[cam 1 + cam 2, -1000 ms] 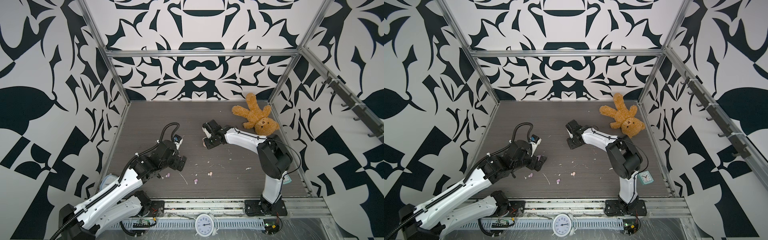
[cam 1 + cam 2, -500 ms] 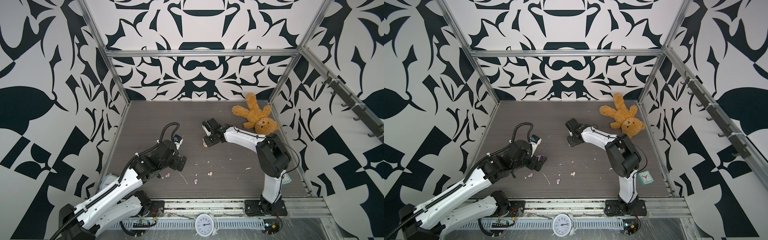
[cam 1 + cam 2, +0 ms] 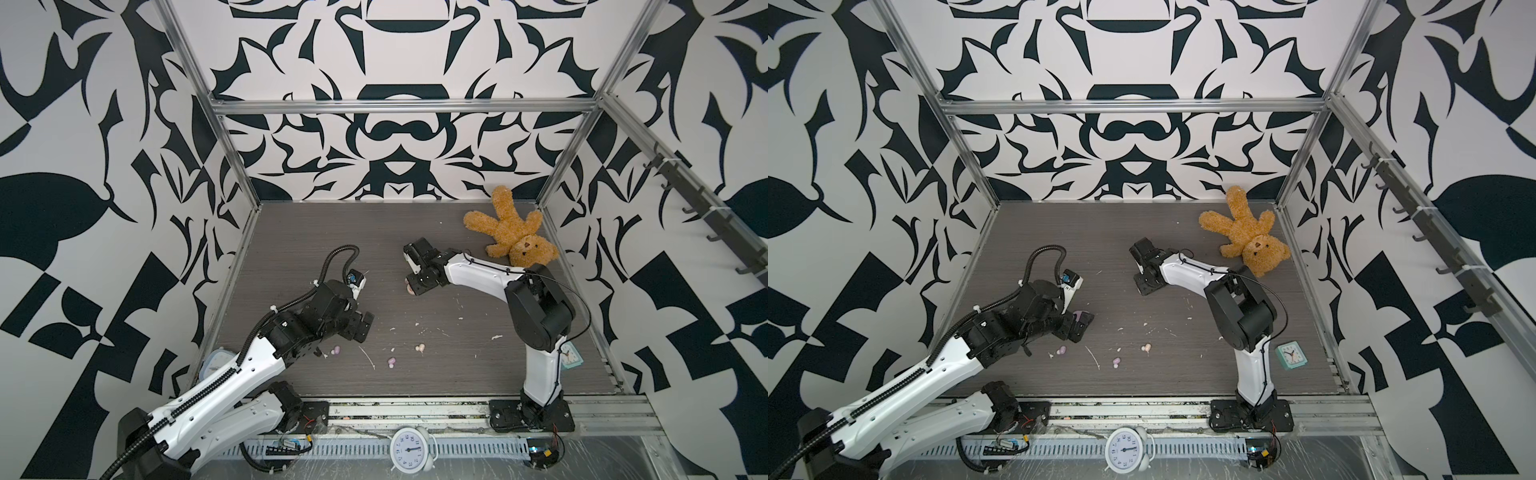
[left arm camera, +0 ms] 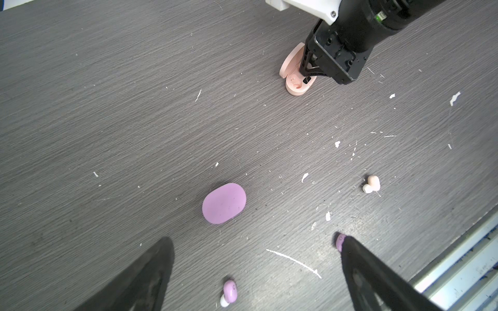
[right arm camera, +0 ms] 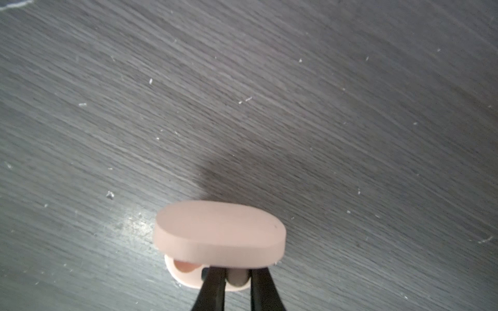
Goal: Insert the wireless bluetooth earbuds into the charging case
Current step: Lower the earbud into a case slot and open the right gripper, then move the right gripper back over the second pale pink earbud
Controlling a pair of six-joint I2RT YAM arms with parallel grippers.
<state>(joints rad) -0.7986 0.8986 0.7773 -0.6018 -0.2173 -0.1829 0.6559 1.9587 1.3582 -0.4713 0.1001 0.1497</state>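
Top views
- Left claw (image 3: 360, 328): jaws spread wide, nothing in them, well above the table (image 3: 457, 374) at front left.
- Right claw (image 3: 415, 286): down on the pink charging case (image 3: 409, 289) at mid-table; its grip is not readable here.
- Loose on the table, near the front: first lilac earbud (image 3: 335, 351), second lilac earbud (image 3: 391, 362), peach earbud (image 3: 421, 347).

Left wrist view
- Lilac charging case (image 4: 224, 203): lid shut, lying flat, just ahead of the open fingers (image 4: 151, 274), untouched.
- Pink charging case: lid raised; one socket shows empty, and the right claw's tips reach into the other side.
- Second lilac earbud: half hidden behind one fingertip.

Right wrist view
- Right claw: tips nearly together, pinching a small rounded pinched earbud (image 5: 237, 278), dull in shadow, over the case base under the raised lid.
- Neighbouring socket: empty.
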